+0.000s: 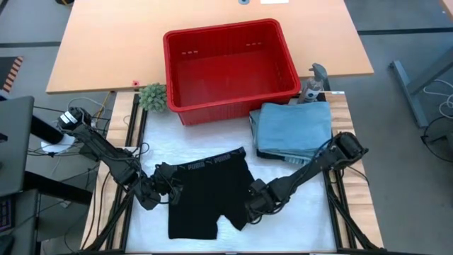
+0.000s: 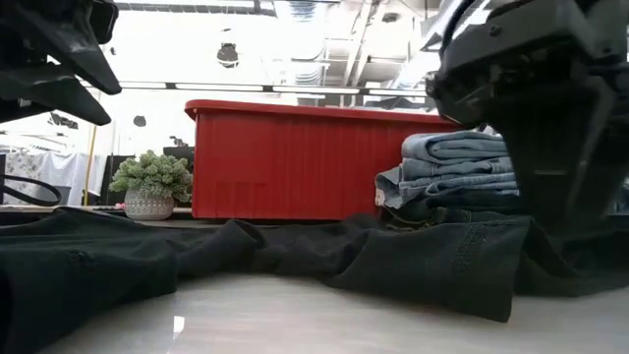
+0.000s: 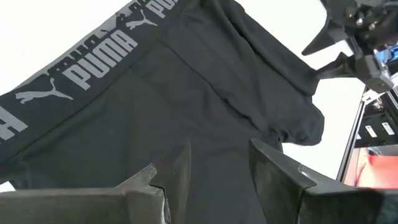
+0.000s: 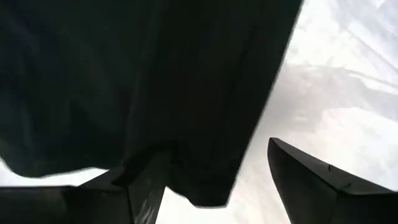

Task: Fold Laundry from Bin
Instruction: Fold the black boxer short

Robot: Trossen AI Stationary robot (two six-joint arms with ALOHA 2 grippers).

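End effectors, left and right, both spread, flank black shorts lying flat on the surface before the red bin.

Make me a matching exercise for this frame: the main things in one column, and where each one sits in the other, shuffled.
Things:
1. black shorts
2. red bin
3. folded jeans
4. small plant

Places:
A. stacked by the bin's right front corner
B. at the bin's left front corner
C. spread flat between the two arms
D. behind the white mat, empty

Pairs: 1-C, 2-D, 3-A, 4-B
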